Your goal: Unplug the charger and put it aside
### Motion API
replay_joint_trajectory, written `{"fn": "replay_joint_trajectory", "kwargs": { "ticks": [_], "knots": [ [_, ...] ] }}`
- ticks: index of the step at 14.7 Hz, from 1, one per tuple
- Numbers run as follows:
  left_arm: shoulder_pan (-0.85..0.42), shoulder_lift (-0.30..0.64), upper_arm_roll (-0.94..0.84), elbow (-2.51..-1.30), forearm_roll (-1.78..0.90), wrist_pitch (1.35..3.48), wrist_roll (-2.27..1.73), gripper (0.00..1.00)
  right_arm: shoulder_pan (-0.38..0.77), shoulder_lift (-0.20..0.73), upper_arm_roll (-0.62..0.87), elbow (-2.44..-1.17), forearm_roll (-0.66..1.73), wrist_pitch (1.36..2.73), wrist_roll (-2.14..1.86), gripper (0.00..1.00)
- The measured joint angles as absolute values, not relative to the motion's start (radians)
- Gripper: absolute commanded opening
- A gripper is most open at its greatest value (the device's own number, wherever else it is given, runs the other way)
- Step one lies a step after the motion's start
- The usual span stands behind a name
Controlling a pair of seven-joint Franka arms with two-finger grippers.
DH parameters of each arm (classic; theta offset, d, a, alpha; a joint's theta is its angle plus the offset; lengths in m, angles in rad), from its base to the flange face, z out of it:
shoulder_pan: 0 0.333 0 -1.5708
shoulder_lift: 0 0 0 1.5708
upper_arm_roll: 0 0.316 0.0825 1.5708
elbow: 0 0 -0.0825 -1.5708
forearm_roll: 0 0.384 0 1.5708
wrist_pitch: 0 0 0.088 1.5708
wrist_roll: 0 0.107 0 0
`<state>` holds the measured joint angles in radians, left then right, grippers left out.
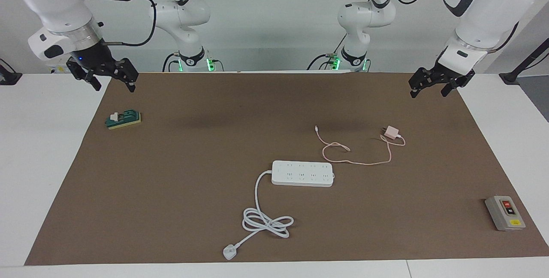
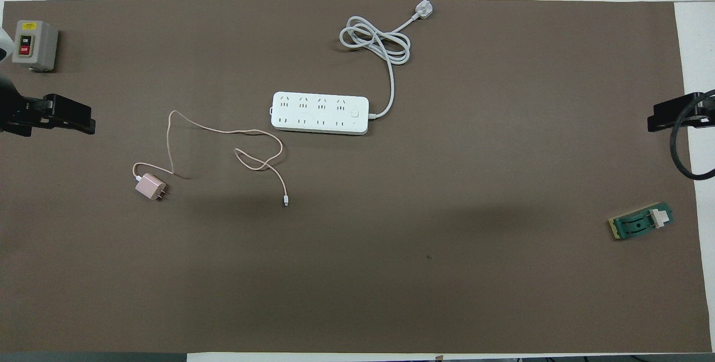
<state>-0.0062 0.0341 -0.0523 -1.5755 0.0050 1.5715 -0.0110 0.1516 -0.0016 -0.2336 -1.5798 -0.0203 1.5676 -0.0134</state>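
Brown mat (image 1: 171,183) carries the charger (image 1: 390,132) — unplugged, beside the power strip (image 1: 302,173). Left gripper (image 1: 430,87) and right gripper (image 1: 112,81) hover at the mat's ends — fingers apart, empty.

Open brown mat (image 1: 180,175) is seen all round the charger (image 1: 390,132), lying unplugged and apart from the power strip (image 1: 303,173). On the side away from the robots, the approach is crossed only by its thin pink cable (image 1: 356,158). The switch box (image 1: 505,213) and green block (image 1: 124,119) are set well aside.
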Motion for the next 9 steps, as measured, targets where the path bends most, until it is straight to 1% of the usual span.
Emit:
{"fn": "replay_joint_trajectory", "kwargs": {
  "ticks": [9],
  "knots": [
    [-0.007, 0.024, -0.051, -1.574, 0.004, 1.572, -0.011, 1.00, 0.152, -0.002, -0.231, -1.580, -0.020, 1.567, -0.013, 1.00]
  ]
}}
